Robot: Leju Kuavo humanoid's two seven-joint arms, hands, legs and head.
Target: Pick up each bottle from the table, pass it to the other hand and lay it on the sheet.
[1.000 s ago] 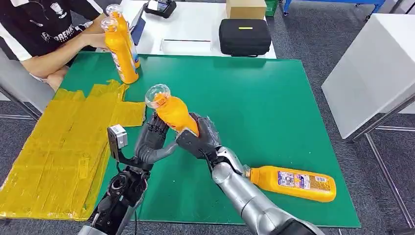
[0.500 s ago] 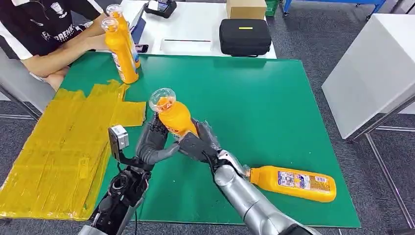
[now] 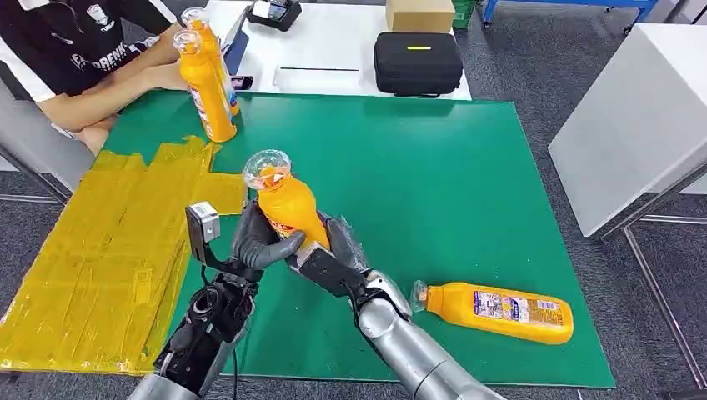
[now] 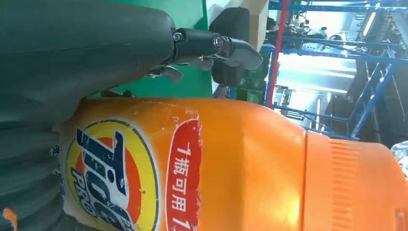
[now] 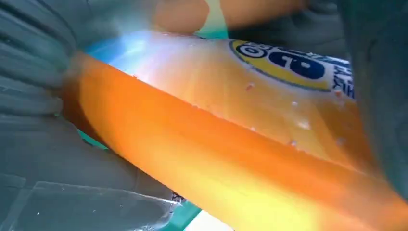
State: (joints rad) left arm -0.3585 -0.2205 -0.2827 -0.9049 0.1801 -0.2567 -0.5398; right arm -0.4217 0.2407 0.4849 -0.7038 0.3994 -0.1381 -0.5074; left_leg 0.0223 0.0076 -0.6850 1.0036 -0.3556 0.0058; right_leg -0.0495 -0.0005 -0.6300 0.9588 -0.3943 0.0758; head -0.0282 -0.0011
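Note:
An orange bottle with a clear cap is up in the air over the green table, nearly upright, between my two hands. My left hand is open against its lower part from the left, thumb across the front. My right hand grips its base from the right and below. Up close in the left wrist view, the bottle's label lies against my left hand. The right wrist view has the bottle pressed into my right hand. A second orange bottle lies on the table at the near right. The yellow sheet covers the left side.
A person at the far left holds two more orange bottles standing at the table's back corner. A black case and a cardboard box sit on the white table behind. A white cabinet stands to the right.
The held bottle has shifted left and stands more upright. My left hand is still open against it, while my right hand has slid lower at its base.

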